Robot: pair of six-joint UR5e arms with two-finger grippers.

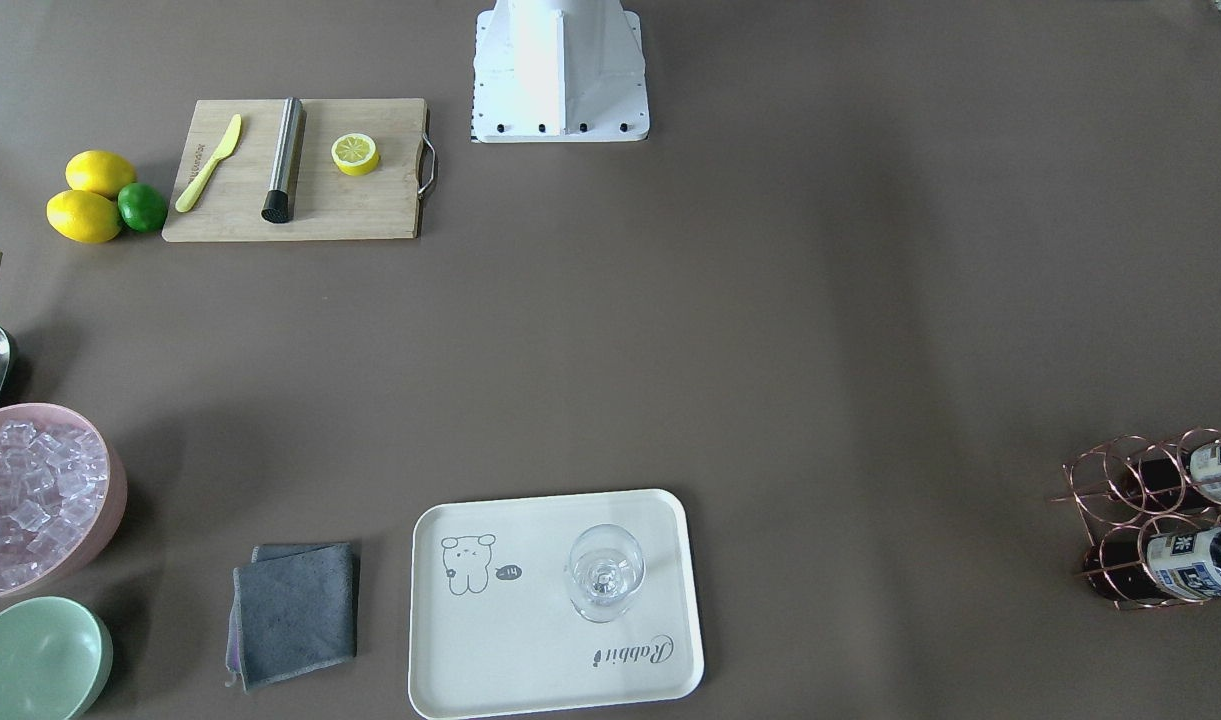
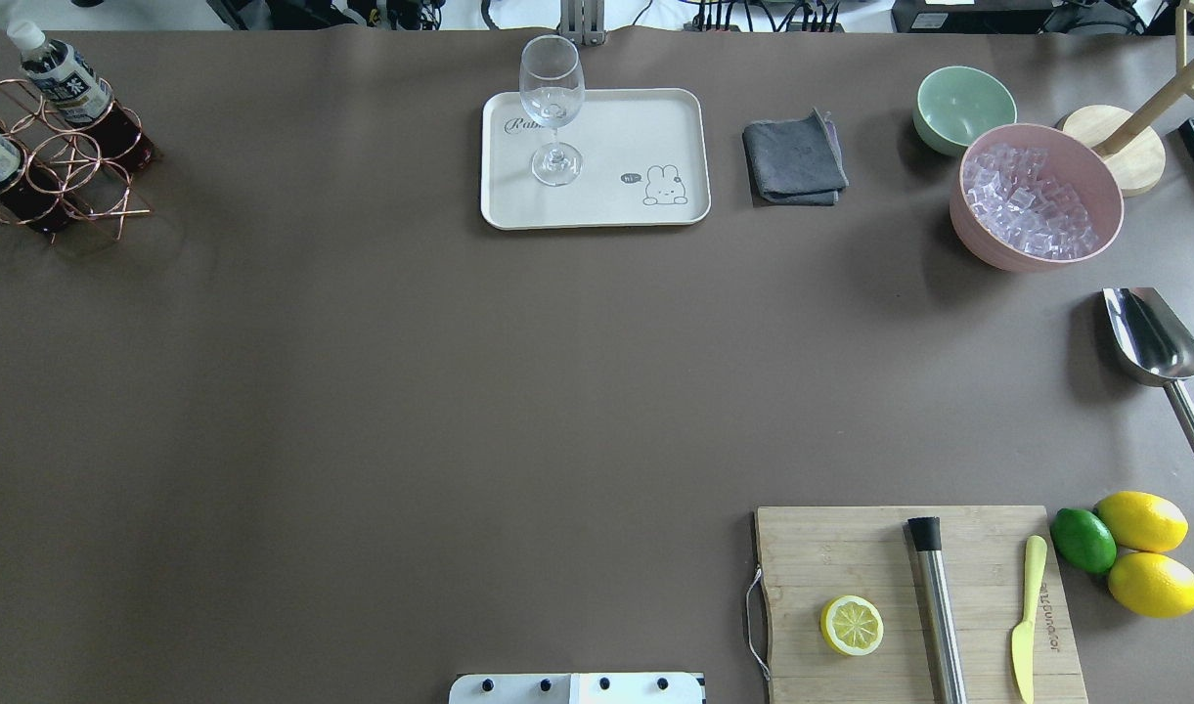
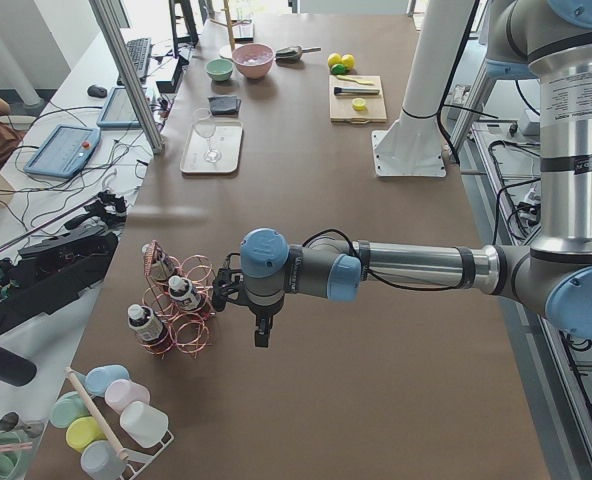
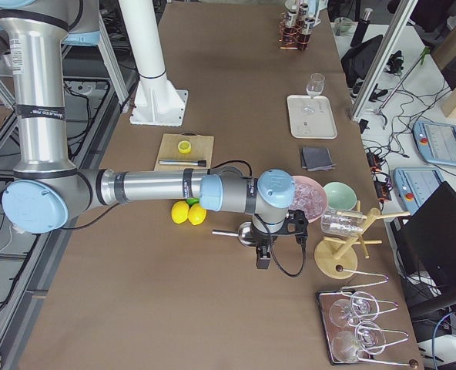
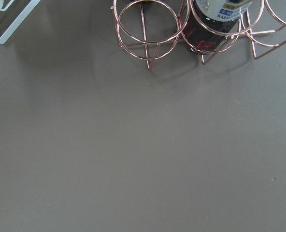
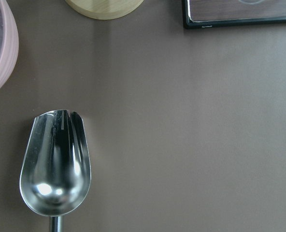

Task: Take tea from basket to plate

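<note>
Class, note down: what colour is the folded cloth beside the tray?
Dark grey; the cloth shows best in the front-facing view.

Tea bottles (image 2: 68, 88) sit in the basket (image 2: 65, 161), plate (image 2: 626, 127) well apart.

Tea (image 1: 1198, 566) in the basket (image 1: 1150, 520) — wine glass (image 1: 606, 572) on the plate (image 1: 530, 655)

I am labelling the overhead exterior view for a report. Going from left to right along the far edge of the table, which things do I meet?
rose-gold wire basket → cream-white rectangular tray → folded grey cloth → mint-green bowl → pink bowl of ice cubes
</note>
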